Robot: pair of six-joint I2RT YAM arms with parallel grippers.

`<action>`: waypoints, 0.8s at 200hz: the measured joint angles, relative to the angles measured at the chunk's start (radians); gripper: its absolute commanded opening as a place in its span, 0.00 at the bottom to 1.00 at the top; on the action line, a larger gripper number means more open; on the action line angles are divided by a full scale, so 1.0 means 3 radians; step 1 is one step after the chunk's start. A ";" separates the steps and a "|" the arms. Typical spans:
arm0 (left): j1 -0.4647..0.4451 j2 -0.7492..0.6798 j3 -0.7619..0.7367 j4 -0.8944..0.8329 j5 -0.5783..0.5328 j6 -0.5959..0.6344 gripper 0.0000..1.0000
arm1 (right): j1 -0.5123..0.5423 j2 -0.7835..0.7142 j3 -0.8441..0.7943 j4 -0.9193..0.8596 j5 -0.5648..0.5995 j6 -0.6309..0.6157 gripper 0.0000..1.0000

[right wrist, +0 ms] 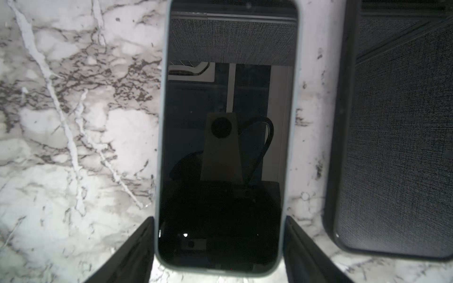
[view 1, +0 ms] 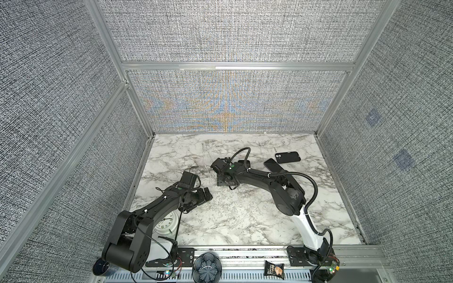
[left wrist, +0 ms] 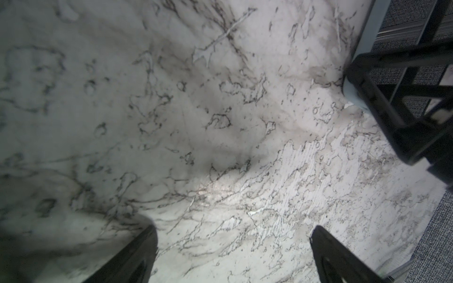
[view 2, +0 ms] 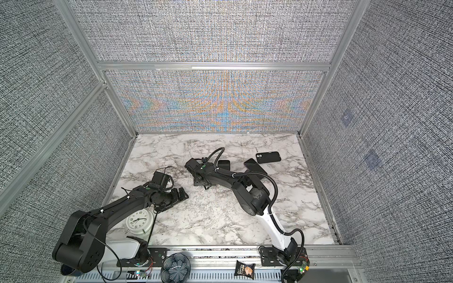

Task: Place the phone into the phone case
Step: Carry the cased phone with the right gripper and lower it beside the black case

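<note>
**Task status: early stage, grasp made, insertion not yet begun.**

The dark-screened phone with a pale grey-blue rim is lying flat, screen up, on the white-and-grey marble-pattern surface, in the far centre region. The right arm is covering most of it in both top views.

The right end effector is pinching this phone across its width at the near end. Its two black fingers are sitting against the long edges, with no surface showing between finger and rim. The phone is appearing to rest on the surface, so it is judged not yet lifted.

The black rounded phone case with a camera cut-out is lying at the far right, well apart from the phone. Which face is pointing up cannot be told. A black-rimmed dark slab is lying between phone and case. Whether it is a second, cased phone cannot be told.

The left end effector is spread wide, holding nothing, over bare surface at the near left.

Steps judged outstanding:
1. Lifting the phone.
2. Carrying it right, past the slab.
3. Aligning it with the case.
4. Pressing it in.
</note>
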 measured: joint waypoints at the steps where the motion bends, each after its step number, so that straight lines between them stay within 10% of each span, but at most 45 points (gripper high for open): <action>1: 0.0000 0.0000 0.0000 0.0000 0.0000 0.0000 0.99 | 0.0000 0.0001 0.0001 0.0000 0.0000 0.0000 0.62; 160: 0.0001 -0.0036 -0.0034 0.0050 0.0027 -0.0011 0.99 | -0.0011 0.0057 0.0072 -0.0019 0.0070 -0.0131 0.76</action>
